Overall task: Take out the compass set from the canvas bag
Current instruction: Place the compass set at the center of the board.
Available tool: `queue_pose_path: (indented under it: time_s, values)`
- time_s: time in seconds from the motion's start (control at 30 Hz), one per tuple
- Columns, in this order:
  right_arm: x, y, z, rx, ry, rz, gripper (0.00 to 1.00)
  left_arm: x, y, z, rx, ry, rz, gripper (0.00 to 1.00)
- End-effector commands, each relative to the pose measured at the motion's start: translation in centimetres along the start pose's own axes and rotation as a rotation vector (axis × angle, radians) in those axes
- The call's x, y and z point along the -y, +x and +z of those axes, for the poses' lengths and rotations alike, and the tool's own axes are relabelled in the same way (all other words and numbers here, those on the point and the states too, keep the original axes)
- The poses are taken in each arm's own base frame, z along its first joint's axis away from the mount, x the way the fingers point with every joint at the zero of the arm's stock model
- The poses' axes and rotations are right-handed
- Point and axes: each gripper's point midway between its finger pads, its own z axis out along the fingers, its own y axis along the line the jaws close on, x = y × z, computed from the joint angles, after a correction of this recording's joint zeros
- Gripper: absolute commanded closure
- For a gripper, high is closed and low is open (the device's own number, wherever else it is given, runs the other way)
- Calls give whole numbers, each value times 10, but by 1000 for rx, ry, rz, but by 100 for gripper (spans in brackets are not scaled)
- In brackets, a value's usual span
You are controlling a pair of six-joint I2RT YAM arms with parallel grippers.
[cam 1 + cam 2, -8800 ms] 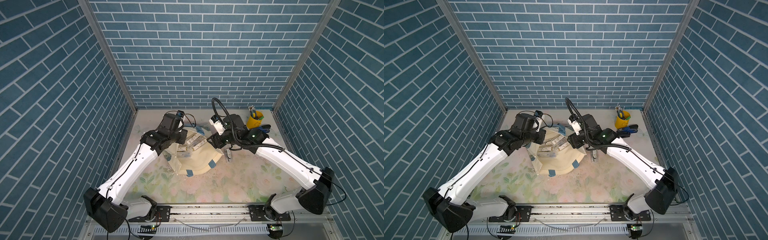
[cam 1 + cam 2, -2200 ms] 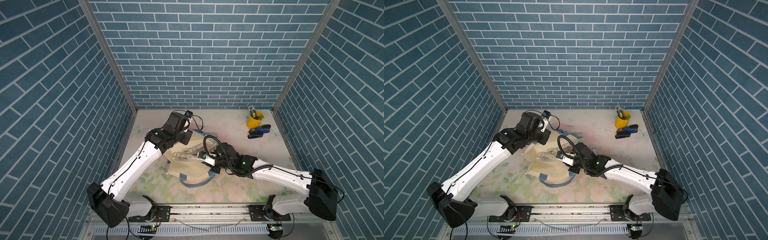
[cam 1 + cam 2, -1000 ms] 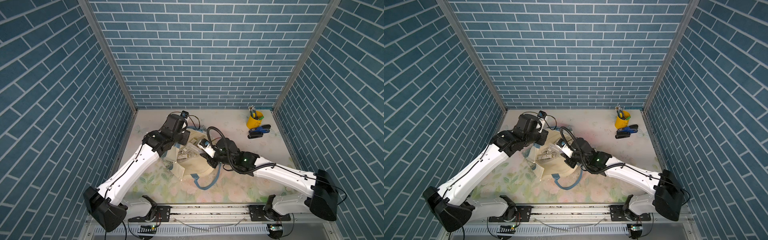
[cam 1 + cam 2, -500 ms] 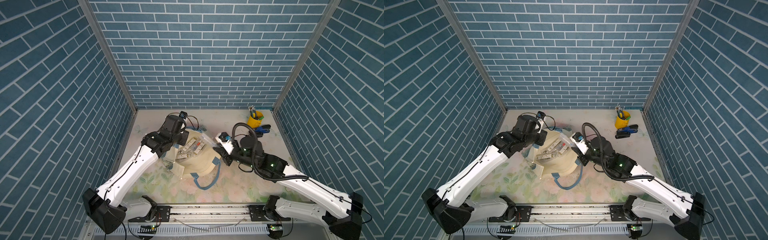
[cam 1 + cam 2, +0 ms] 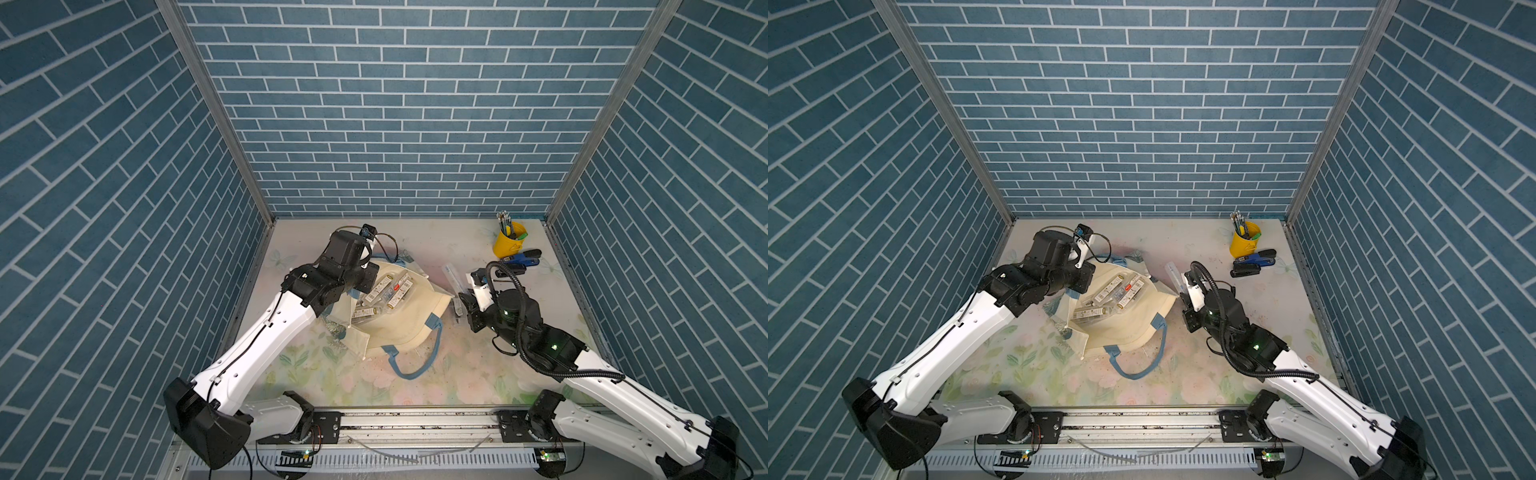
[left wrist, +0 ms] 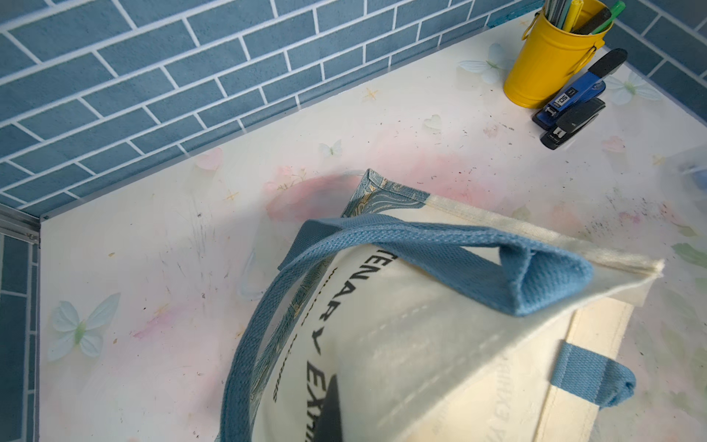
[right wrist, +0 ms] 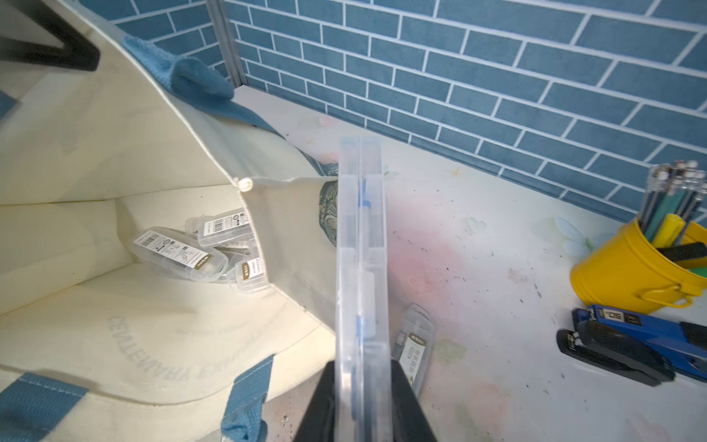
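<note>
The cream canvas bag (image 5: 399, 328) (image 5: 1121, 324) lies on its side, its mouth facing the front right. My left gripper (image 6: 332, 415) is shut on the bag's upper wall (image 6: 421, 344) near the dark lettering and holds the mouth up; only one dark finger shows. My right gripper (image 7: 361, 367) (image 5: 463, 297) is shut on the compass set (image 7: 359, 248) (image 5: 1173, 274), a long clear plastic case. It holds the set edge-up above the table, just right of the bag (image 7: 134, 336) and outside it.
Several small clear labelled cases (image 7: 191, 252) (image 5: 382, 295) lie deep in the bag. Another case (image 7: 415, 344) lies on the table under the right gripper. A yellow pen cup (image 5: 509, 243) and two staplers (image 5: 519, 262) stand back right. A blue handle loop (image 5: 415, 361) trails toward the front.
My right gripper has drawn back out of the bag's mouth to the right, carrying the clear case with it. The left gripper keeps its hold on the bag.
</note>
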Motion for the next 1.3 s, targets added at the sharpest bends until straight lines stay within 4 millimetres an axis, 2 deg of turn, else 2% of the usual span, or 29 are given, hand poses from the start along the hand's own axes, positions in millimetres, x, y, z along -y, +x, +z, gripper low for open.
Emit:
queue_pose_path:
  time_s: [0.0,0.13,0.23,0.33,0.4,0.5,0.57,0.67,0.77,0.87,1.07,1.13,1.2,1.27]
  values:
    - [24,-4,-18,61,99,111,100,-1,-6,-8,27,3,28,100]
    - [41,7,-38,45,172,147,100,-7,-10,-31,65,-17,13,100]
    - [79,17,-68,103,361,244,100,-7,-17,-41,96,-9,-19,100]
    - [99,31,-92,240,425,368,100,-2,-25,-43,135,27,-46,100]
    - [105,33,-98,240,464,343,100,3,-21,-38,112,46,-35,100]
    - [98,36,-80,152,460,264,100,4,-11,-28,95,48,-27,100]
    - [85,46,-57,82,410,241,100,5,-3,-21,69,46,-18,100]
    - [70,61,-34,11,345,265,100,6,3,-15,46,52,-5,100]
    - [59,75,-22,-58,295,246,100,8,4,-9,54,58,-13,100]
    - [59,91,-18,-139,287,237,100,12,4,-4,41,81,-30,100]
    - [53,118,-3,-232,187,382,100,6,27,-4,2,49,-35,100]
    - [50,126,5,-273,144,432,100,5,30,-4,-7,46,-35,100]
    - [56,136,9,-328,160,490,100,7,33,-1,-15,55,-41,100]
    - [55,139,15,-365,128,522,100,8,35,2,-31,53,-41,100]
